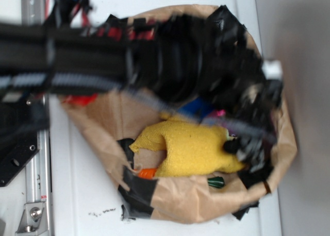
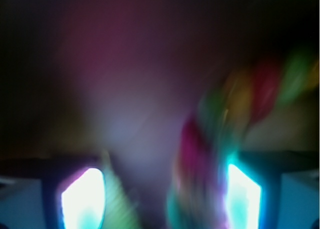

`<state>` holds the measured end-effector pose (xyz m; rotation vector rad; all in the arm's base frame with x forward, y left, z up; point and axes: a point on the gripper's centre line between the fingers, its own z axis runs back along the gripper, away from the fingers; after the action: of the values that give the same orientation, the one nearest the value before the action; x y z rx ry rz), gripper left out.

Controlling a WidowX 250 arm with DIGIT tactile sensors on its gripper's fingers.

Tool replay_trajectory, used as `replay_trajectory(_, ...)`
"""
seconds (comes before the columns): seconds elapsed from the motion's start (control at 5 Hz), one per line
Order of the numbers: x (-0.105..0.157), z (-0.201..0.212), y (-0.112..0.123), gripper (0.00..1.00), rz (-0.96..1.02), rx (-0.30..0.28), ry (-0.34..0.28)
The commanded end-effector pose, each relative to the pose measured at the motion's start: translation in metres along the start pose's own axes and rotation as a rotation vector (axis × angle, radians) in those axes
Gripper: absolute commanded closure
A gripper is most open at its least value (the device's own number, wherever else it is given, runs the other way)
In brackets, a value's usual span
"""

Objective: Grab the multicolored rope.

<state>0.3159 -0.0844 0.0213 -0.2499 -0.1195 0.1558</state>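
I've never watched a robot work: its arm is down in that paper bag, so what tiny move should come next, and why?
Probably close the gripper. The blurry wrist view shows the multicolored rope lying close between the two glowing fingers, nearer the right one, so squeezing should catch it. Whether it already grips is unclear.

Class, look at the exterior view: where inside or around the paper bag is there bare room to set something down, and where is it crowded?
Free: the white surface left of the paper bag, bordered by the metal rail. Crowded: the bag's inside, filled by the yellow fuzzy cloth and the blurred arm; only a small bare patch at its left wall.
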Motion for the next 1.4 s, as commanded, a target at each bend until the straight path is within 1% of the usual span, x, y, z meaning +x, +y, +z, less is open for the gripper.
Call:
replay_trajectory(0.0, -0.026, 0.014, -0.035, 1.0, -0.115, -0.019, 0.005)
replay_trajectory(0.2, -0.024, 0.046, -0.03, 1.0, -0.138, 0.016, -0.045)
replay_trajectory(0.4, -0.018, 0.103, -0.006, 1.0, -0.108, 0.055, -0.146)
replay_trajectory(0.6, -0.02, 0.164, 0.026, 1.0, -0.011, 0.118, -0.262)
replay_trajectory(0.8, -0.019, 0.207, 0.053, 1.0, -0.014, 0.145, -0.269)
replay_trajectory(1.0, -0.027, 0.217, 0.048, 1.0, -0.044, 0.221, -0.26)
replay_trajectory(1.2, -0.027, 0.211, 0.047, 1.0, -0.064, 0.228, -0.254)
